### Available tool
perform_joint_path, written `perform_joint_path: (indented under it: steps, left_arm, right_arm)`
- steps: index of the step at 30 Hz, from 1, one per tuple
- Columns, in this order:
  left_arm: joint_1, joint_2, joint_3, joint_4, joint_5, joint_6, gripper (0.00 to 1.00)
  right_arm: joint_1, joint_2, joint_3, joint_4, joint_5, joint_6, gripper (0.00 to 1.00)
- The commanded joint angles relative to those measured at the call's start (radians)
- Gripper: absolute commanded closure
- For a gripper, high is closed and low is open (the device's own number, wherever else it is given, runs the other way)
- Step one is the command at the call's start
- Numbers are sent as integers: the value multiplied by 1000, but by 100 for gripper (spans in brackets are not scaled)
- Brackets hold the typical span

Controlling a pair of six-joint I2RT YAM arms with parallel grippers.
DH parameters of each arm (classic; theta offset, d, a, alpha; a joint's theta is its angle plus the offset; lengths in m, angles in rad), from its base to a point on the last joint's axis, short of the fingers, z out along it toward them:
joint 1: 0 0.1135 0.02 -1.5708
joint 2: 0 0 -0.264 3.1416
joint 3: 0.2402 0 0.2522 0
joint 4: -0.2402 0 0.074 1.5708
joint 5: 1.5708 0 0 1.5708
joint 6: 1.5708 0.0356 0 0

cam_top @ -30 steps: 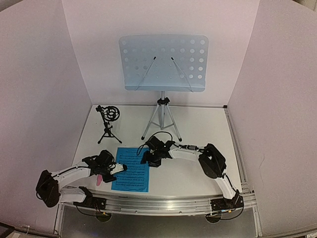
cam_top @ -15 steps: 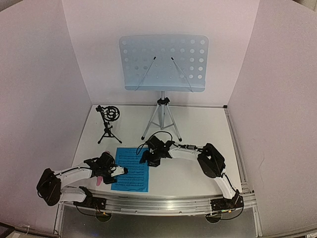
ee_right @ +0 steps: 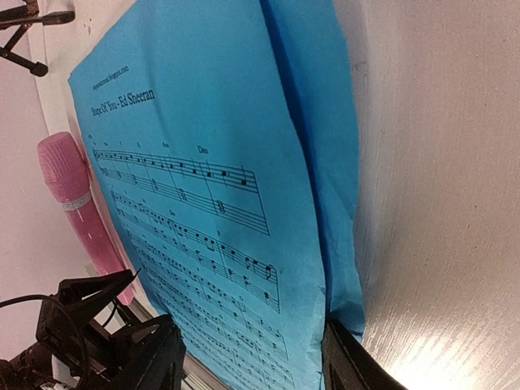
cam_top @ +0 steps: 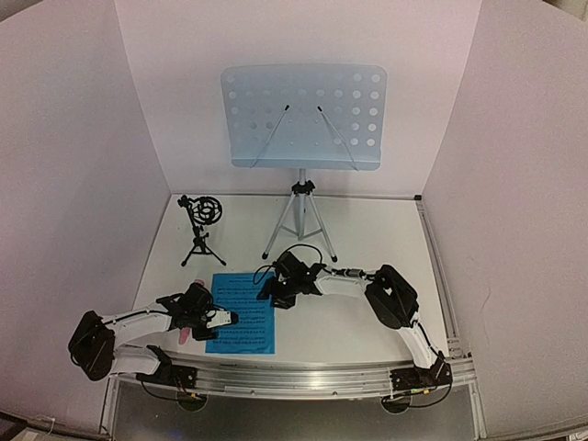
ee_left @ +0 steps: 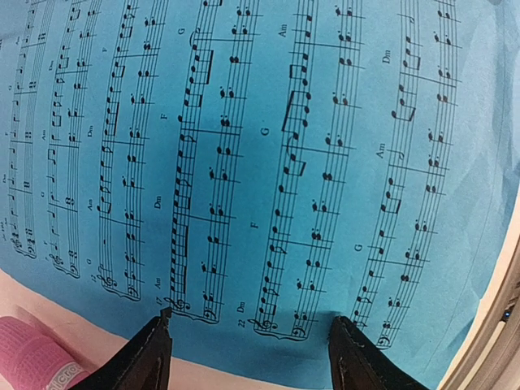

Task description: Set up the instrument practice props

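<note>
Two bright-blue sheet-music pages (cam_top: pixel 246 323) are noted stacked flat on the white worktop (cam_top: pixel 367 239), lower centre-left of the overhead frame, between the two arms. In the right wrist view the upper sheet is seen slightly offset from the lower one along the right side.

The left gripper (ee_left: pixel 252 329) is spread, tips low at the page's bottom margin, nothing held. The right gripper (ee_right: pixel 252 349) is spread wide, one finger by the page edge, nothing pinched.

A pink stick microphone (cam_top: pixel 186 333) lies just beside the pages' left edge. The pale-blue perforated music stand on its silver tripod (cam_top: pixel 303 115), upper centre, carries no page.

The paper is judged thin, limp, light and easily creased, and the two sheets are likely to slide together. A hold is best taken at the offset edge or a corner. Drooping is to be expected, so support from a second gripper is advised.
</note>
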Motion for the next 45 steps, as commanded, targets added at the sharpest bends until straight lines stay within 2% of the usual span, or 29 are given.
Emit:
perform_joint_path:
  steps: [1, 6, 10, 16, 22, 25, 30, 41, 45]
  left_arm:
    - [1, 18, -16, 54, 8, 44, 34]
    - [1, 22, -23, 73, 1, 72, 33]
    - [1, 26, -24, 74, 3, 77, 34]
    - [1, 33, -31, 94, 6, 82, 33]
    - [1, 30, -35, 99, 8, 84, 33]
    - [1, 30, -35, 99, 9, 85, 33]
    - [0, 27, -37, 100, 11, 85, 32]
    - [1, 26, -28, 93, 14, 59, 30]
    - [1, 10, 19, 37, 26, -4, 29]
  right_arm:
    - [-3, -4, -25, 11, 13, 24, 43]
    - [-4, -40, -63, 2, 76, 35, 43]
    - [-4, -61, -37, -44, 128, -33, 41]
    - [-4, -8, -24, -5, 40, -1, 42]
    - [-10, -4, -32, 51, 15, 11, 44]
    - [-12, -2, -36, 68, 5, 24, 52]
    - [-15, -4, -45, 79, 3, 30, 72]
    - [-22, -28, -61, 79, 5, 15, 100]
    - [-22, -38, -51, 77, 4, -9, 100]
